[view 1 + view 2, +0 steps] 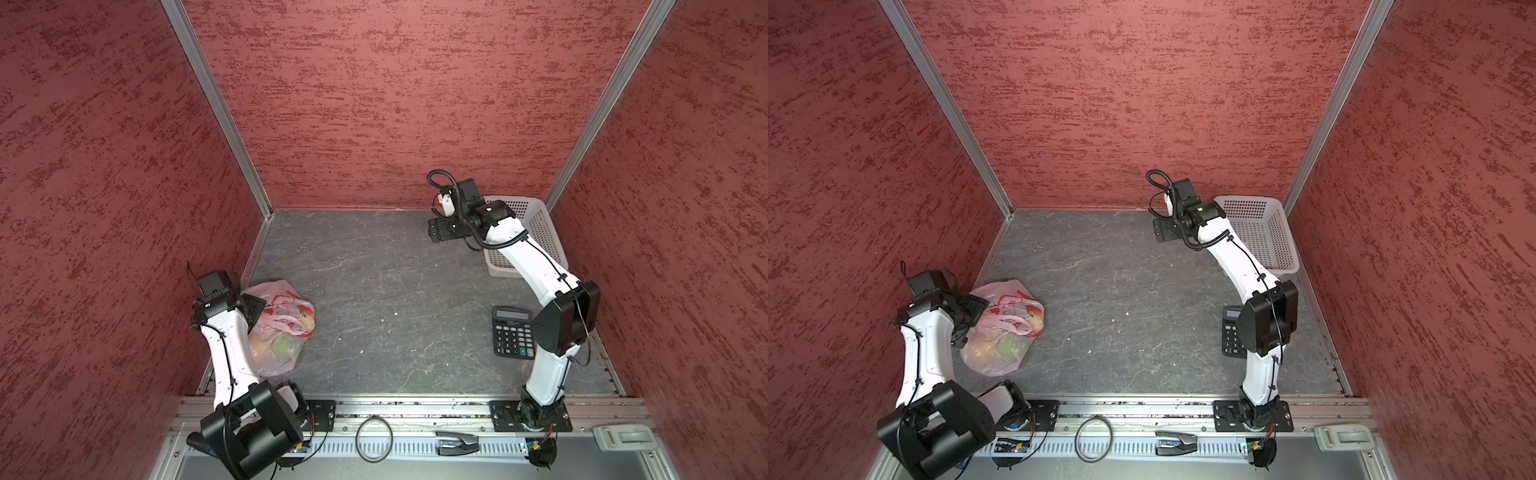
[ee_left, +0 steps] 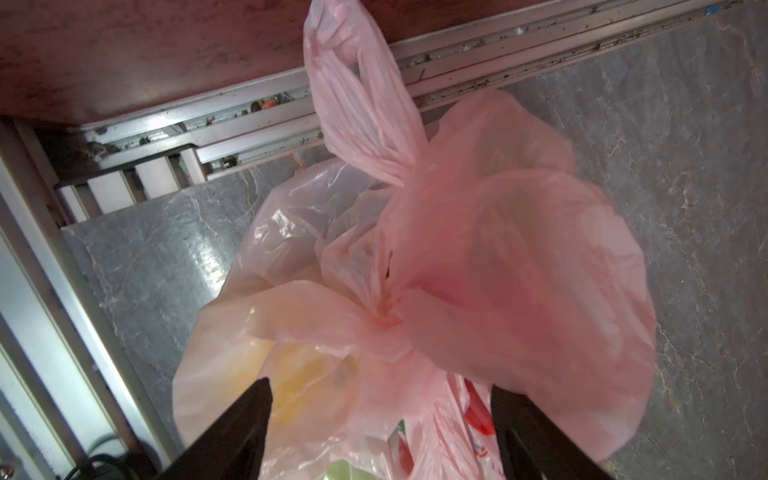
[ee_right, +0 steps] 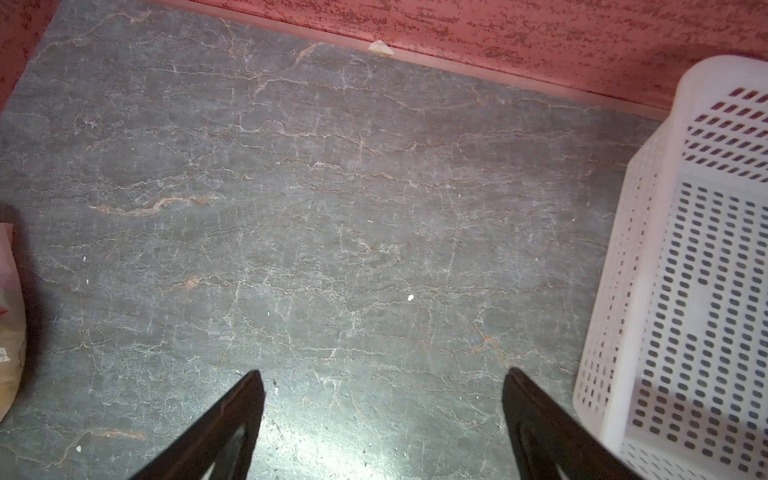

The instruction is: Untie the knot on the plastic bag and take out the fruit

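Left wrist: bag, grey tabletop, red wall

Two arms poised, both sets of jaws standing wide.

The left arm rises from its base at the near edge of the desk and leans along the left edge. Its wrist is bent over, so the left gripper points down close to the near-left corner with its black fingers spread far apart. The right arm climbs from the near edge to a high elbow, then stretches forward and left toward the middle of the far edge. The right gripper hangs above the desk near the far edge, fingers equally wide.
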